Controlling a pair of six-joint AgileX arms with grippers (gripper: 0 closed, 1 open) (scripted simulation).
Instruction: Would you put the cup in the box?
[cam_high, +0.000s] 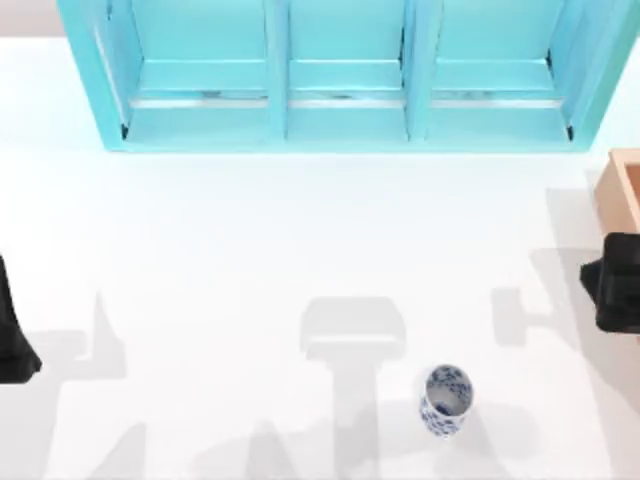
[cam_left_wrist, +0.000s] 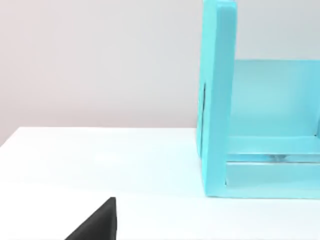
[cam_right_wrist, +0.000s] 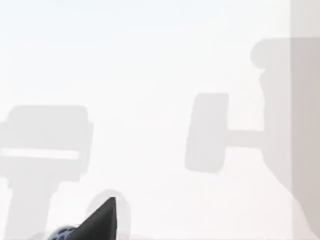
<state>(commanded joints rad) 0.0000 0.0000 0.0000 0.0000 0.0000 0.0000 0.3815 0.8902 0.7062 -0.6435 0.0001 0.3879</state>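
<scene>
I cannot tell the right gripper's (cam_high: 612, 282) finger state; it waits beside the box (cam_high: 622, 190), the cup (cam_high: 445, 400) standing apart, ungrasped.

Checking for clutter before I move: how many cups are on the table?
1. The cup stands upright on the white table, at its near edge, right of centre, apart from the turquoise shelf unit. Others may lie beyond the views.
</scene>
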